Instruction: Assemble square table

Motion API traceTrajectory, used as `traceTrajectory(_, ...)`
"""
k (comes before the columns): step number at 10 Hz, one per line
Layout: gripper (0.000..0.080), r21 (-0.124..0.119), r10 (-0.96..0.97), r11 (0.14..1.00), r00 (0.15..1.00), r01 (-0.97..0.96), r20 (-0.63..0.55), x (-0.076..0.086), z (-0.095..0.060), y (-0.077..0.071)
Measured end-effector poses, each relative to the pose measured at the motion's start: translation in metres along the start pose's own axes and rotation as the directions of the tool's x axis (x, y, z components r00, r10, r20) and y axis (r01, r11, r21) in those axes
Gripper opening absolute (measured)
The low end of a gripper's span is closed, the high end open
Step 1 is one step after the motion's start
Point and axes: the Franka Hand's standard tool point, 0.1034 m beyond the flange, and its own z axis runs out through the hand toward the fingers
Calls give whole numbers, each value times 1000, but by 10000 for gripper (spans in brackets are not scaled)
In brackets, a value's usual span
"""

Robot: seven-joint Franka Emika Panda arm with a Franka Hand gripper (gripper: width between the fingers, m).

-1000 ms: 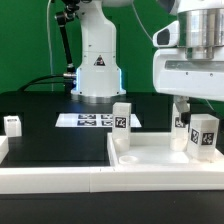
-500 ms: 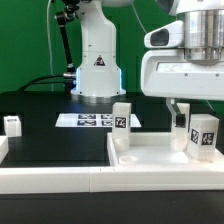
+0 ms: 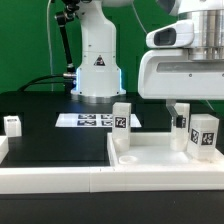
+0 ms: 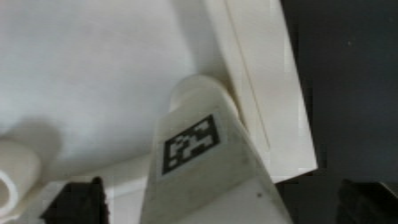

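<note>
The white square tabletop (image 3: pixel 150 160) lies at the front right, rims up. One white tagged leg (image 3: pixel 121 124) stands at its far left corner, and another (image 3: pixel 204 136) at the right. A third leg (image 3: pixel 181 123) stands just behind that one, which is itself under my gripper (image 3: pixel 178 108). In the wrist view the right leg (image 4: pixel 199 150) rises beside the tabletop's rim (image 4: pixel 258 70), between my fingers. My gripper (image 4: pixel 222 205) is open, with a gap on each side of the leg. A fourth leg (image 3: pixel 12 124) lies on its side at the far left.
The marker board (image 3: pixel 95 120) lies on the black mat in front of the robot base (image 3: pixel 97 65). A long white border bar (image 3: pixel 50 178) runs along the front left. A rounded white shape (image 4: pixel 15 165) shows at the wrist view's edge.
My hand has turned in place. The legs and tabletop have not moved.
</note>
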Motion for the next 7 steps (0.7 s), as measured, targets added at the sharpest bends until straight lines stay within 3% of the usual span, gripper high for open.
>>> traceTrajectory(5,649,-24,-287,958,958,287,0,2,0,5)
traceTrajectory(7,623,-27,-301,953,954,301,1,3,0,6)
